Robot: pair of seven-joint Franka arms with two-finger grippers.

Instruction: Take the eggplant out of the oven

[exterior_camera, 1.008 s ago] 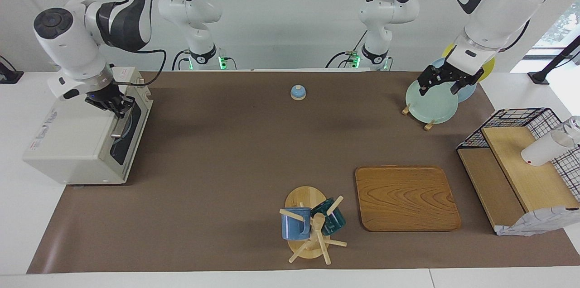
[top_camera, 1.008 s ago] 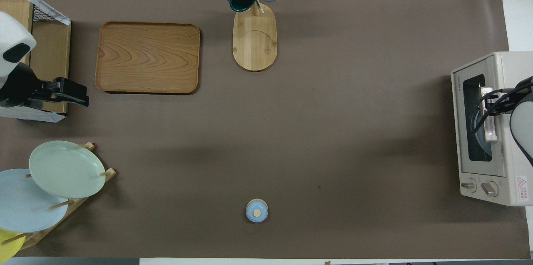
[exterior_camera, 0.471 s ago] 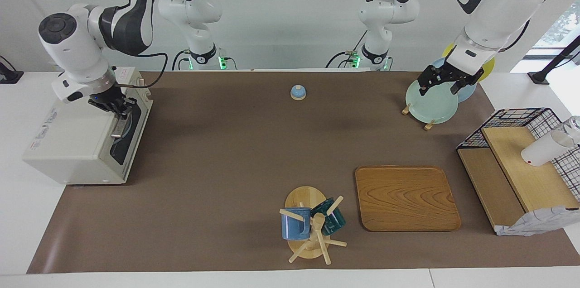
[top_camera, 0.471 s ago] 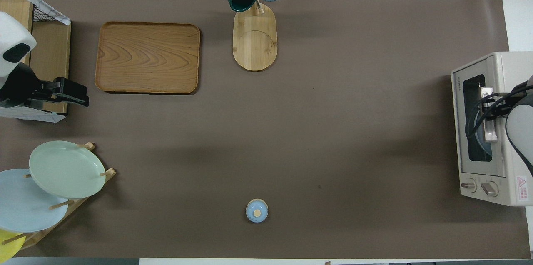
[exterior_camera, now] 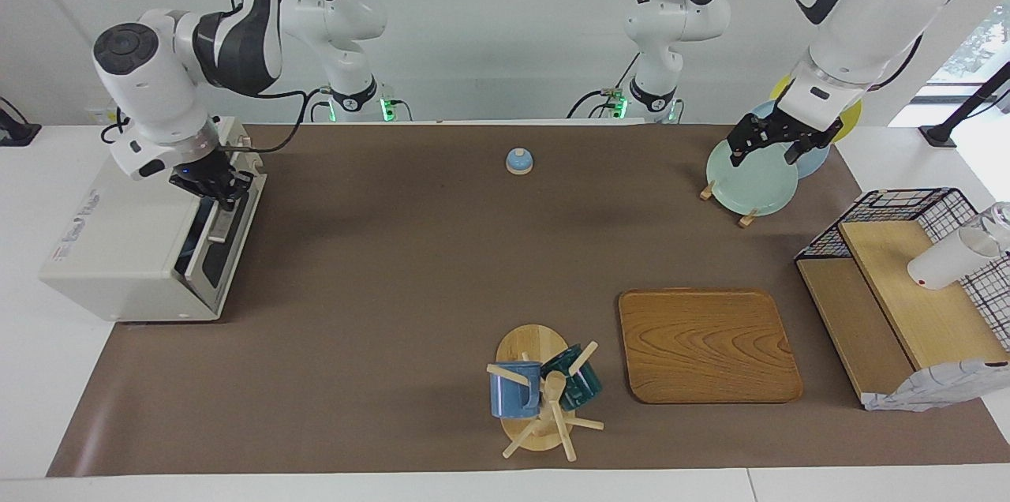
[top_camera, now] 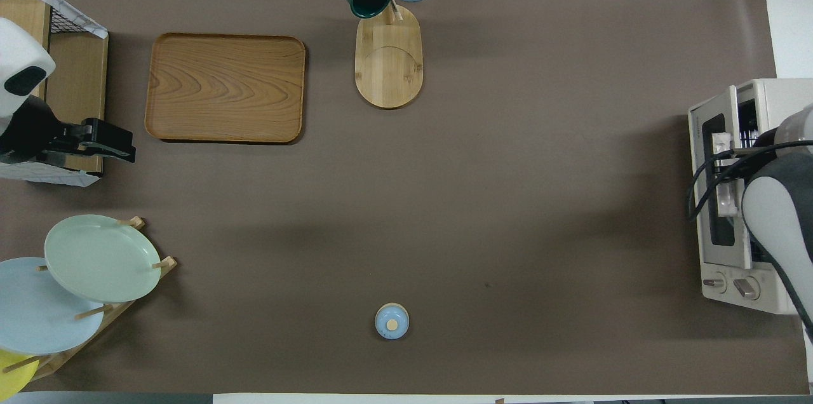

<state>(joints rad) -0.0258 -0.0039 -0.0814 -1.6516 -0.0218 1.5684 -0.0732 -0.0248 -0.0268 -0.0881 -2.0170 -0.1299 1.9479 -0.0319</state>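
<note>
Here the right gripper (exterior_camera: 215, 188) sits at the top edge of the toaster oven's door (exterior_camera: 223, 237), its fingers pressed together on the silver bar handle (exterior_camera: 218, 224); the door stands slightly ajar, tipped outward from the off-white oven (exterior_camera: 126, 249) at the right arm's end of the table. In the overhead view a narrow dark gap with wire rack (top_camera: 748, 121) shows between the door's upper edge and the oven body. The eggplant is not visible in either view; judged from the task, it lies inside the cavity, below and inward of the gripper, so the door must swing further down toward the table's middle before any reach. Its long axis cannot be told. The right arm is plainly the nearer one and already on the oven. The left gripper (exterior_camera: 769, 140) waits with fingers spread, hanging beside the pale green plate (exterior_camera: 750, 182) in the plate rack at the left arm's end, well apart from the oven.
</note>
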